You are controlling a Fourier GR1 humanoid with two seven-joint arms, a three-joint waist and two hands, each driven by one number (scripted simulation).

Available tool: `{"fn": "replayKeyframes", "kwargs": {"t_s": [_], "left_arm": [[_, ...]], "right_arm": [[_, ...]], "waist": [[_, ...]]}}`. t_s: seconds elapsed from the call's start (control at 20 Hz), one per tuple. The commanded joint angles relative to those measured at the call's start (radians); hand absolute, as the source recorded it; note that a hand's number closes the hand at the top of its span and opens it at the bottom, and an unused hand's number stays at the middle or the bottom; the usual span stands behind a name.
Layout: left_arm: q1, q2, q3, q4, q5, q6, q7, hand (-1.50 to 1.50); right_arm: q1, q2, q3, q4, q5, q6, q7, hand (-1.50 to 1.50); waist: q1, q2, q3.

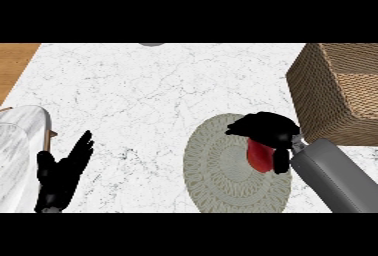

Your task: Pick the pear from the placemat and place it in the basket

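Right hand (pixel 266 131) is over the right part of the round woven placemat (pixel 218 172), fingers and thumb not yet closed round the red pear (pixel 258 156) - only the fruit's lower side shows under the black fingers. Can't tell if the pear is lifted or touching the mat. The wicker basket (pixel 336 90) is just beside the mat on the right, its near wall close to the hand. Left hand (pixel 63 172) rests at lower left, fingers straight, holding nothing.

Risks, as I judge them:
- Much of the pear sits outside the fingers, so it could slip or rotate out on the lift.
- The basket wall looks tall and very close - a sideways move without enough rise could knock the pear or the hand against it.
- Letting go over the rim instead of inside would send the pear rolling onto the marble counter (pixel 148 85).
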Motion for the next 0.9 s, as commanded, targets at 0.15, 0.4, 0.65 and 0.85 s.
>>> {"fn": "replayKeyframes", "kwargs": {"t_s": [0.15,0.4,0.65,0.85], "left_arm": [[0.010,-0.022,0.000,0.136,-0.008,-0.027,0.015,0.00],[0.026,-0.031,-0.017,0.081,-0.030,-0.006,0.062,0.00],[0.080,-0.008,0.026,0.073,-0.006,-0.011,0.039,0.00],[0.113,0.029,0.072,0.040,0.026,-0.027,0.047,0.00]], "right_arm": [[0.021,0.021,0.048,-0.001,0.096,-0.121,-0.075,1.50],[-0.008,-0.004,0.025,0.040,0.128,-0.162,-0.149,1.50],[0.153,0.090,-0.084,-0.009,0.126,-0.151,0.269,1.50],[0.292,0.142,-0.139,-0.109,0.148,-0.210,0.507,1.50]], "waist": [[-0.005,0.012,-0.014],[-0.002,0.010,-0.013],[-0.057,-0.002,-0.015],[-0.081,-0.011,-0.016]]}}
